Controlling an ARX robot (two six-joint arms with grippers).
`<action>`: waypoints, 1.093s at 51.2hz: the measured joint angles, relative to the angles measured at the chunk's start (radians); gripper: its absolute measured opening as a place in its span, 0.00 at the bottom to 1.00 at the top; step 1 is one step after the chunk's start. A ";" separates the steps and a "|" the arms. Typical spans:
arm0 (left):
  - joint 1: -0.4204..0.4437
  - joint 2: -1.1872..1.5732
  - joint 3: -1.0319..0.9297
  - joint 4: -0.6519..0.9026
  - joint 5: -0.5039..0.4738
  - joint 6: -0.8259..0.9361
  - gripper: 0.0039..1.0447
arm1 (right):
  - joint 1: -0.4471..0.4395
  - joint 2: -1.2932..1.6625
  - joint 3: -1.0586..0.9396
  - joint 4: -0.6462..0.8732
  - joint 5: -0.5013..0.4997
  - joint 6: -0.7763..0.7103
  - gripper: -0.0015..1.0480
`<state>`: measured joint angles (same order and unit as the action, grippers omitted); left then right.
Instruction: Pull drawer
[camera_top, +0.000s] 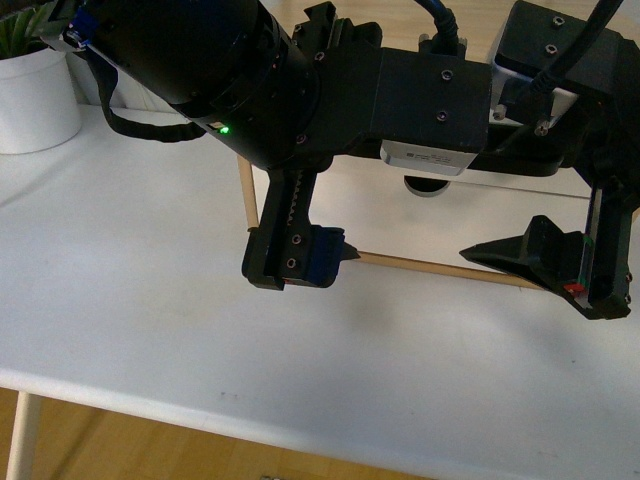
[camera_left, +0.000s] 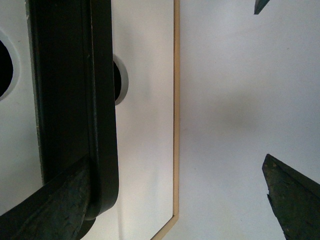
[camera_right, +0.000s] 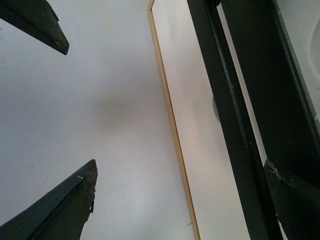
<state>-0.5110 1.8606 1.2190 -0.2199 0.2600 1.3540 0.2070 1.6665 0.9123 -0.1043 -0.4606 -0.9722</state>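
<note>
From my remote desk, my left claw (camera_left: 175, 165) and right claw (camera_right: 180, 162) both gape wide above the counter (camera_top: 150, 300), the white-fronted drawer (camera_top: 440, 225) at 1 o'clock in the front view, its black bar handle (camera_left: 75, 100) just beside them.

Bright, even daylight; soft shadows, wrist views clear.
</note>
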 joint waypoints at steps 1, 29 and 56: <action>-0.001 -0.002 0.001 -0.007 0.000 0.000 0.95 | 0.000 -0.002 0.002 -0.010 -0.006 -0.003 0.91; -0.055 -0.160 -0.083 -0.253 -0.031 0.000 0.95 | 0.037 -0.162 -0.069 -0.302 -0.088 -0.096 0.91; -0.092 -0.318 -0.191 -0.104 -0.040 -0.028 0.95 | 0.014 -0.336 -0.118 -0.222 -0.138 0.065 0.91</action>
<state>-0.6029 1.5429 1.0279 -0.3237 0.2199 1.3262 0.2207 1.3300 0.7944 -0.3264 -0.5987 -0.9073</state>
